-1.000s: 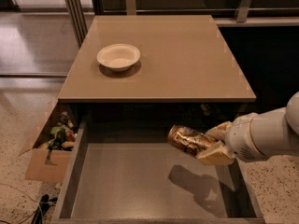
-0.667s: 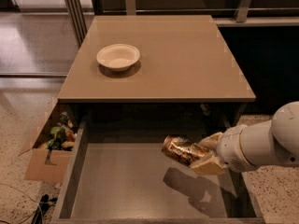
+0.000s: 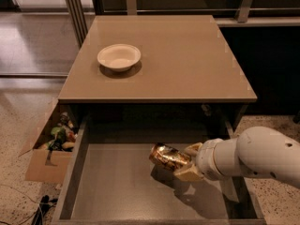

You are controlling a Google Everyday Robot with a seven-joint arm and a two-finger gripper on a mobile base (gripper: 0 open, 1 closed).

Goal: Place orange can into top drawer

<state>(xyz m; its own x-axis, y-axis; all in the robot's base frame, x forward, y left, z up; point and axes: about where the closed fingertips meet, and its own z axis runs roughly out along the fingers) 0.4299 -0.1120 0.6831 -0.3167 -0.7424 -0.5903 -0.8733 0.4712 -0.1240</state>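
The orange can (image 3: pixel 166 157) is shiny orange-gold with dark print. It lies on its side in my gripper (image 3: pixel 186 162), low over the flat grey bottom of the open top drawer (image 3: pixel 117 186), right of the drawer's middle. The gripper's pale fingers (image 3: pixel 188 174) are shut on the can's right end. My white arm (image 3: pixel 253 158) reaches in from the right, over the drawer's right wall. The can's shadow falls on the drawer bottom just below it.
A white bowl (image 3: pixel 119 56) stands on the tan tabletop (image 3: pixel 187 60) at the back left. A cardboard box of clutter (image 3: pixel 49 146) sits on the floor left of the drawer. Railing posts and a dark wall stand behind the table.
The gripper has carried the can down and leftward, deeper into the drawer. The can now hangs closer to the drawer bottom. The bowl has not moved.
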